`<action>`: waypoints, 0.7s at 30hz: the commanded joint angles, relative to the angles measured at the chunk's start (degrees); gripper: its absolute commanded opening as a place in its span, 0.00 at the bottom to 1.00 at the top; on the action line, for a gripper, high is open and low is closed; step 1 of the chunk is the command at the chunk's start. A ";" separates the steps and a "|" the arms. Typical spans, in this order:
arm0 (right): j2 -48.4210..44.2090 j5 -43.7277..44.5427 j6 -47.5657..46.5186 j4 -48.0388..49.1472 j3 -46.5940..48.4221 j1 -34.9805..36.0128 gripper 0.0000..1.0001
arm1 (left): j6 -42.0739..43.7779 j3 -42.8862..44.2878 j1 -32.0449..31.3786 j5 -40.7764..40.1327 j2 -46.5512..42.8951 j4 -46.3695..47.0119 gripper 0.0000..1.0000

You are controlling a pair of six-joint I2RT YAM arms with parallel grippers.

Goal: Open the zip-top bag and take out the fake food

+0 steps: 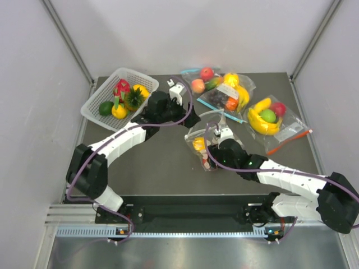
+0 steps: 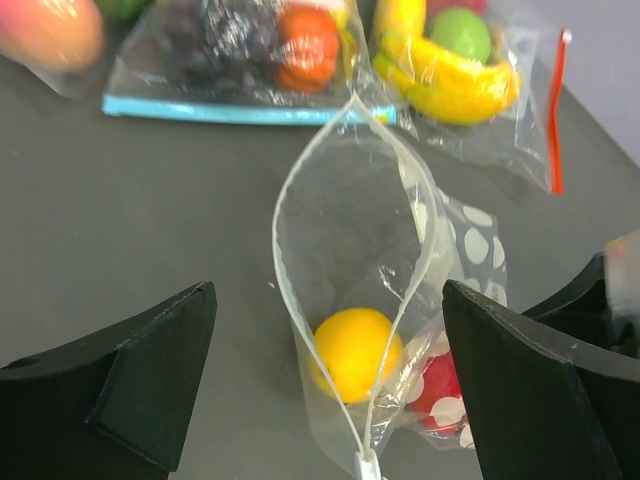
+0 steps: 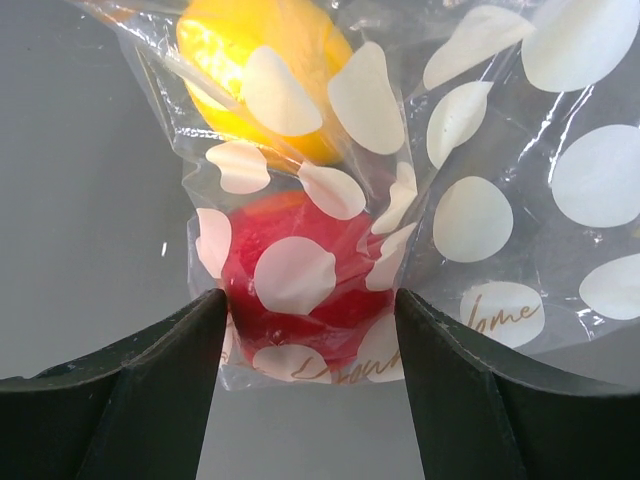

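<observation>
The zip-top bag [image 1: 199, 131] with white dots lies mid-table, its mouth gaping toward the left wrist camera [image 2: 340, 230]. Inside are a yellow-orange fruit [image 2: 355, 350] and a small red piece [image 2: 440, 390]. My left gripper [image 1: 189, 119] is open and empty, its fingers wide on either side of the bag's mouth [image 2: 330, 410]. My right gripper [image 3: 310, 400] is part open around the bag's bottom corner [image 3: 500, 200], with the red piece [image 3: 300, 290] between its fingers and the yellow fruit [image 3: 250, 50] beyond. A pineapple [image 1: 133, 99] lies in the basket.
A white basket [image 1: 95, 101] with several toy fruits stands at the back left. An undotted bag with a blue zip strip [image 1: 224, 92] and one with a red-orange strip holding bananas [image 1: 269, 117] lie at the back right, just beyond the dotted bag.
</observation>
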 commanded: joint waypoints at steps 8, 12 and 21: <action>-2.74 0.62 1.06 -0.65 -0.57 -0.39 0.68 | -1.00 -0.89 -2.39 -0.86 5.99 -2.31 0.99; -3.01 0.88 1.06 -0.74 -0.74 -0.48 0.68 | -1.62 -1.42 -2.48 -0.61 7.75 -2.58 0.92; -2.39 3.25 1.41 -1.97 -0.66 -1.09 0.68 | -4.43 -6.08 -2.75 1.77 8.46 -0.03 0.00</action>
